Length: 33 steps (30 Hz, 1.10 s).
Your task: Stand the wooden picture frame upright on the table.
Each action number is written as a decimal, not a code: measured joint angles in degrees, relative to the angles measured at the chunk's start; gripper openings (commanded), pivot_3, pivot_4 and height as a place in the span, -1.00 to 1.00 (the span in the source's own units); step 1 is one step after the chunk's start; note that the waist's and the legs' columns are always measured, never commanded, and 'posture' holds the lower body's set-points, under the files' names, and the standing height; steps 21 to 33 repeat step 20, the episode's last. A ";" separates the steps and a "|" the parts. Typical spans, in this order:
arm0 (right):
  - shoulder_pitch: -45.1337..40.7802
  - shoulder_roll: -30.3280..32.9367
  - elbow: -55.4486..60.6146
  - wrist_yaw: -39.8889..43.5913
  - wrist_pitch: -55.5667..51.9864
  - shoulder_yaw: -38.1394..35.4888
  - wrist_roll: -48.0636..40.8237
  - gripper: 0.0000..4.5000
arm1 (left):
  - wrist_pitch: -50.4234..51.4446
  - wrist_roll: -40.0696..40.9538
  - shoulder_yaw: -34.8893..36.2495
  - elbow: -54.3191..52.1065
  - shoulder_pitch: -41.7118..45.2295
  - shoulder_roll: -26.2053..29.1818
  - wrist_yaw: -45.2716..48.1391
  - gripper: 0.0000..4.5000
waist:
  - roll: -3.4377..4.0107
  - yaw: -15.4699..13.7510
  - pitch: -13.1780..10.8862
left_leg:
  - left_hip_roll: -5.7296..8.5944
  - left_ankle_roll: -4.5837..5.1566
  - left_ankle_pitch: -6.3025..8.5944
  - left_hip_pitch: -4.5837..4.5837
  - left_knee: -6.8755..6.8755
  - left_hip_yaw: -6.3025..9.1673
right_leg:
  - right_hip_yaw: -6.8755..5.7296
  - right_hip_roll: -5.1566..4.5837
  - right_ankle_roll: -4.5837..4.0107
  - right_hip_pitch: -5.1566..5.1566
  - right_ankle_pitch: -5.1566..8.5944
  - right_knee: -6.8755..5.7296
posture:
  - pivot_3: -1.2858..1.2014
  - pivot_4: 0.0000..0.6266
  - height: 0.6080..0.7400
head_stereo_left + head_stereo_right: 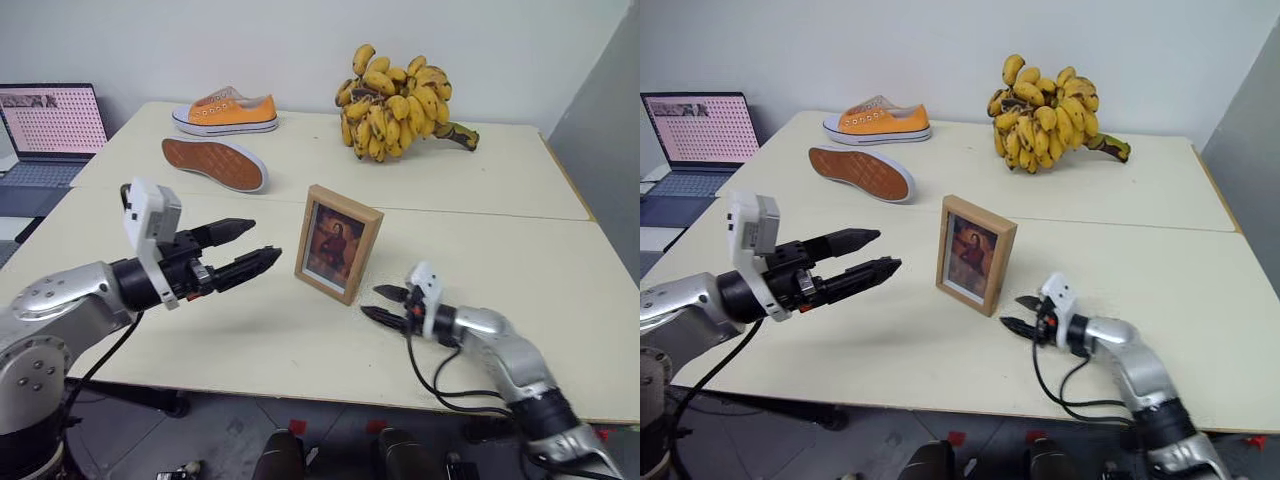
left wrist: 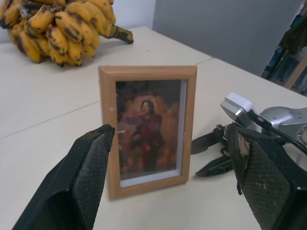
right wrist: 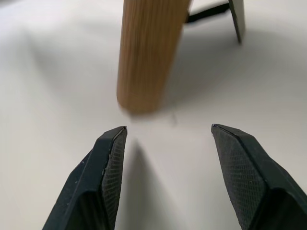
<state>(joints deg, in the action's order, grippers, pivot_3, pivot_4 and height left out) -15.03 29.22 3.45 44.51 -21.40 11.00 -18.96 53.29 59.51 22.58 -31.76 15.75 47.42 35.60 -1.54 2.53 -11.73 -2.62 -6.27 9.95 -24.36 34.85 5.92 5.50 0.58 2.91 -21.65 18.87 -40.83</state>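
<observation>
Pincers: left (image 1: 248,248) and right (image 1: 384,303) both open, empty | wooden picture frame (image 1: 337,243) upright at centre of surface (image 1: 520,260), untouched | task looks done; arms to clear

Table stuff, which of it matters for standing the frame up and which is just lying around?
Job:
frame, upright now on its easel
table
left end effector, open
right end effector, open, beside the frame

Lying about:
orange shoe
shoe on its side
bananas
laptop
</observation>
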 measured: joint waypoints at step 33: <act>2.71 6.29 35.20 -14.86 -30.94 -21.20 -25.86 0.31 | -8.39 -9.00 -9.80 7.70 6.54 -4.47 3.13 0.76 | -0.04 0.57 0.02 | -0.06 0.02 0.01 0.01 -0.01 -0.03 | 0.06 0.08 0.16 -0.01 0.12 0.03 | 0.03 -0.52 1.00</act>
